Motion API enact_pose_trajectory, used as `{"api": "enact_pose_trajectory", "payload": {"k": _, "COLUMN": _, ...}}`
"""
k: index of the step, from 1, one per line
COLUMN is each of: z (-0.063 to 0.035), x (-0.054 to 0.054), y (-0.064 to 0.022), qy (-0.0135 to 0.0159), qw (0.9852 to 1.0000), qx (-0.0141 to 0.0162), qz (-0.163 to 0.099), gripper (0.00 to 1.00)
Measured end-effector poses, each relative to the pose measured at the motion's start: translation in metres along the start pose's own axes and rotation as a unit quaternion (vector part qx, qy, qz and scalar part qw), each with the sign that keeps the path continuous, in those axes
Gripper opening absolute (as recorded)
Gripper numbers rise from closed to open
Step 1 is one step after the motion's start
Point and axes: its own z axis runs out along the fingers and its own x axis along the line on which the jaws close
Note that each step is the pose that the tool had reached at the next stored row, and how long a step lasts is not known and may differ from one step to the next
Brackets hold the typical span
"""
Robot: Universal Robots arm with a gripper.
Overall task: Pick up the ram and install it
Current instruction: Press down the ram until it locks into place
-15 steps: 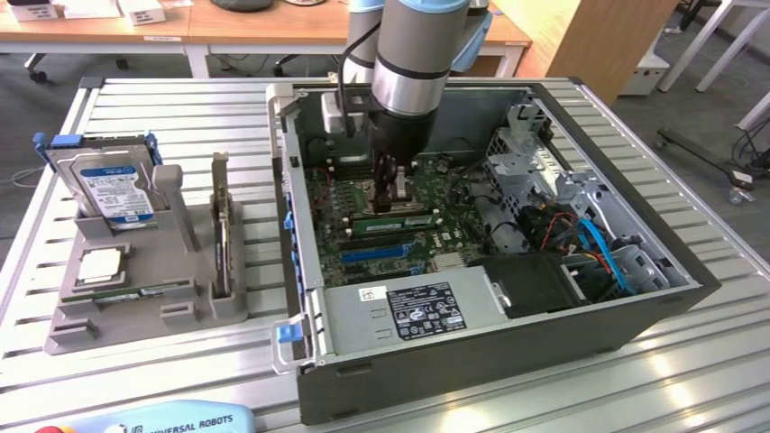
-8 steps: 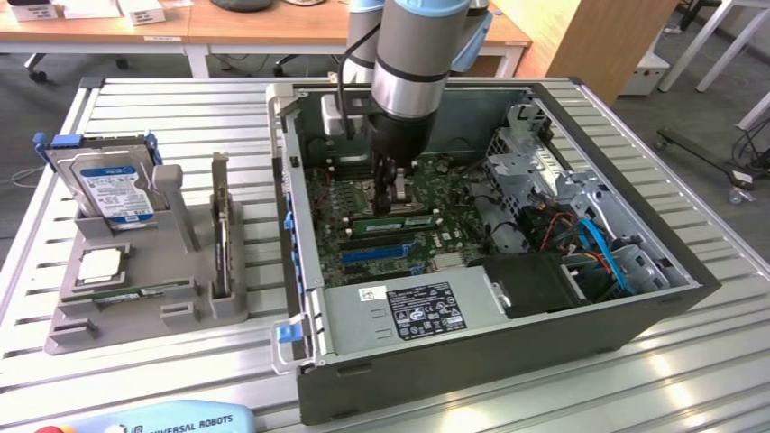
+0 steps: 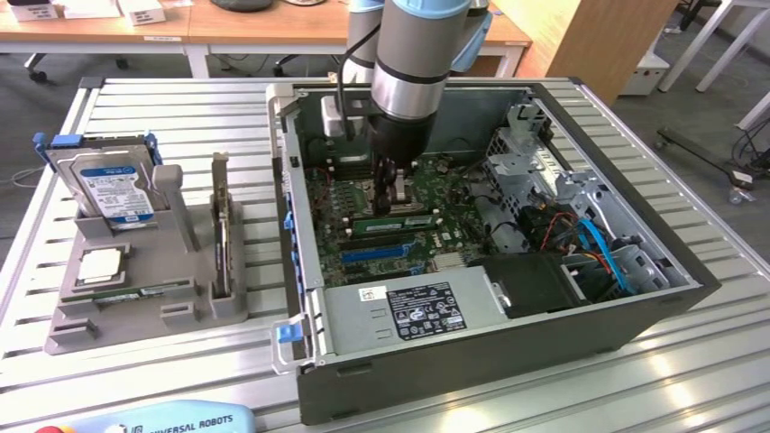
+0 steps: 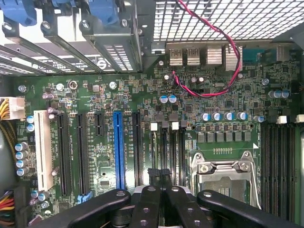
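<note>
The ram (image 3: 395,219), a long green stick, lies along a memory slot on the motherboard inside the open computer case (image 3: 481,356). My gripper (image 3: 388,200) hangs straight down from the arm directly over the stick, its tips at the stick's top edge. In the wrist view the black fingers (image 4: 142,202) are pressed together and my gripper (image 4: 159,178) is shut, just above the row of memory slots (image 4: 168,152). A dark narrow edge shows at the fingertips; the fingers do not pinch it.
Beside the slots sit the silver processor socket (image 4: 223,173) and a blue card slot (image 4: 118,147). A red-black cable (image 4: 209,57) loops near the rear ports. Left of the case, a grey holder (image 3: 144,316) carries a hard drive (image 3: 114,185), a processor chip (image 3: 100,263) and an upright card (image 3: 220,230).
</note>
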Motion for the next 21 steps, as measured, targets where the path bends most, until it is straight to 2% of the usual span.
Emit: {"api": "enact_pose_trajectory", "payload": {"k": 21, "z": 0.0038, "x": 0.0006, "y": -0.0001, "qy": 0.0000, "qw": 1.0000, "qx": 0.0000, "qz": 0.000, "gripper": 0.10}}
